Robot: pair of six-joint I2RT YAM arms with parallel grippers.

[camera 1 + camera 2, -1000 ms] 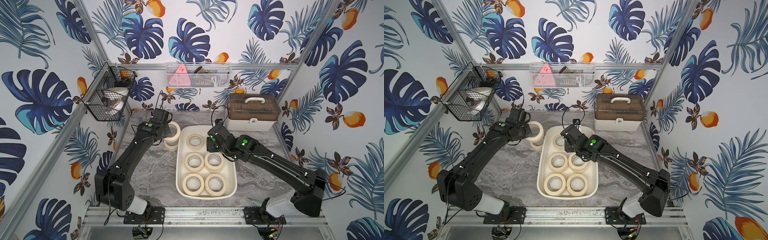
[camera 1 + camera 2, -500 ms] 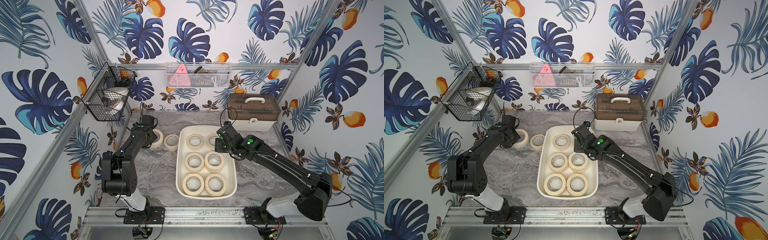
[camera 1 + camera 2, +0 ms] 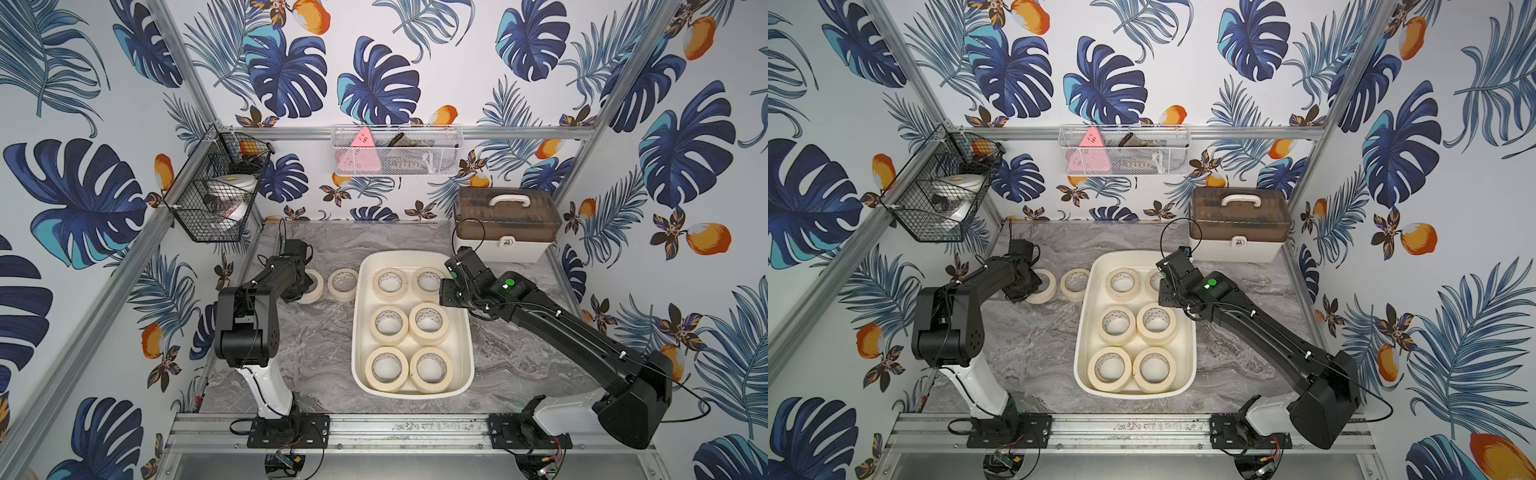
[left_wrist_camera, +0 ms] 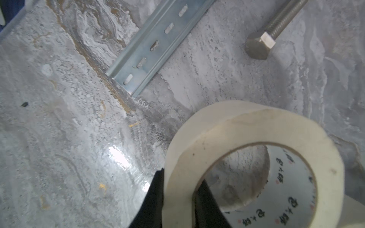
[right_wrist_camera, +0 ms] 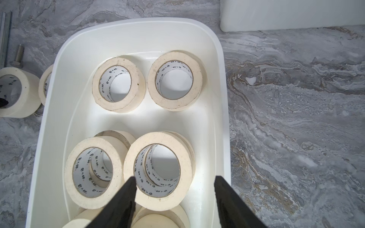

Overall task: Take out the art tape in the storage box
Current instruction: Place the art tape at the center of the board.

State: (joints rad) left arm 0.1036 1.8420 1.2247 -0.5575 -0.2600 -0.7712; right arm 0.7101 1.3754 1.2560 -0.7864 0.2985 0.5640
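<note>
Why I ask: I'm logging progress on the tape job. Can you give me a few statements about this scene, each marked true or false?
1. Two art tape rolls show outside the storage box in both top views. True.
2. The left end effector is open and empty. False: it is shut on the wall of the held roll, with one finger inside the hole.
3. The right end effector is open above the storage box. True.
4. The storage box is empty. False: six rings of tape show in it from above.
5. The brown-lidded case stands open. False: its lid is down.
</note>
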